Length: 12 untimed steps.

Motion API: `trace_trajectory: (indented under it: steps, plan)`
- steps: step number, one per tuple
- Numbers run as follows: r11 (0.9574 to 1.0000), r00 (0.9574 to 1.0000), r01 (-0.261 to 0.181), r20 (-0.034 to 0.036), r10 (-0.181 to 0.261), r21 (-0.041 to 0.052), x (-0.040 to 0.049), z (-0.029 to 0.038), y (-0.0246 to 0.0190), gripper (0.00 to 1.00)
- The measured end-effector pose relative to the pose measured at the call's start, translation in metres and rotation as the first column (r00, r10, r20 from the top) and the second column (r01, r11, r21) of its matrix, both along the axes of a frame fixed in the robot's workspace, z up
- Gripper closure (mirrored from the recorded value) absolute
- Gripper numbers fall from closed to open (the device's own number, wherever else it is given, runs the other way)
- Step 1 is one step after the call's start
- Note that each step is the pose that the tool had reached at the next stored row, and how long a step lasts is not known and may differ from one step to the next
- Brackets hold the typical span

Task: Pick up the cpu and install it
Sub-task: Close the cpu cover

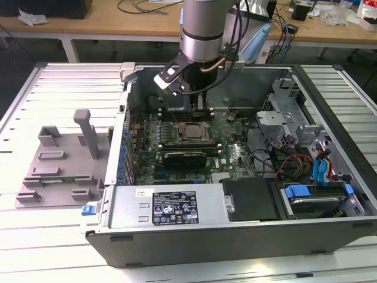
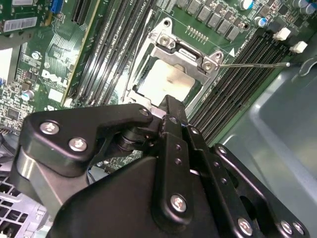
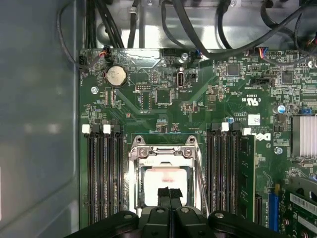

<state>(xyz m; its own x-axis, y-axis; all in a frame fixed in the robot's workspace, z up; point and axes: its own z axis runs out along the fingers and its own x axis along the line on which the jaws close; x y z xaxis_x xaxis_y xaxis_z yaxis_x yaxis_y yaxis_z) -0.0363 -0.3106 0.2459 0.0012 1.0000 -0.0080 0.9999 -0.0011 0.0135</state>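
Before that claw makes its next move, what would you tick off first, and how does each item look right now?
1. The cpu lies inside the socket frame: ok, its pale top shows within the frame.
2. The claw is lined up over the cpu: ok in both wrist views.
3. The claw is shut with nothing between its fingers: ok.
4. The claw is touching the cpu: cannot tell, the contact point is hidden.
5. The thin wire lever beside the frame is latched: cannot tell.
6. The memory slots on either side are apart from the claw: ok.
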Motion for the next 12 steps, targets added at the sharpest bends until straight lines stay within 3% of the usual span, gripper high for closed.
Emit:
trace_trajectory:
  steps: [3,5,7,9,11,12]
  plan:
    - [0.9989,0.9989,-0.047,0.0001,0.047,0.0000,0.0000,-0.0001,0.0000,0.89]
    - [0.9928,0.9928,-0.119,0.0000,0.119,-0.0007,0.0000,-0.0001,0.0000,0.89]
    - [0.9870,0.9870,-0.161,0.0000,0.161,-0.0009,0.0000,-0.0001,0.0000,0.89]
    - [0.9687,0.9687,-0.248,-0.0001,0.248,-0.0011,0.0000,-0.0001,0.0000,0.89]
    - [0.9569,0.9569,-0.290,-0.0001,0.290,-0.0012,0.0000,-0.0001,0.0000,0.89]
    - [0.9413,0.9413,-0.338,0.0000,0.338,-0.0011,0.0000,-0.0001,0.0000,0.89]
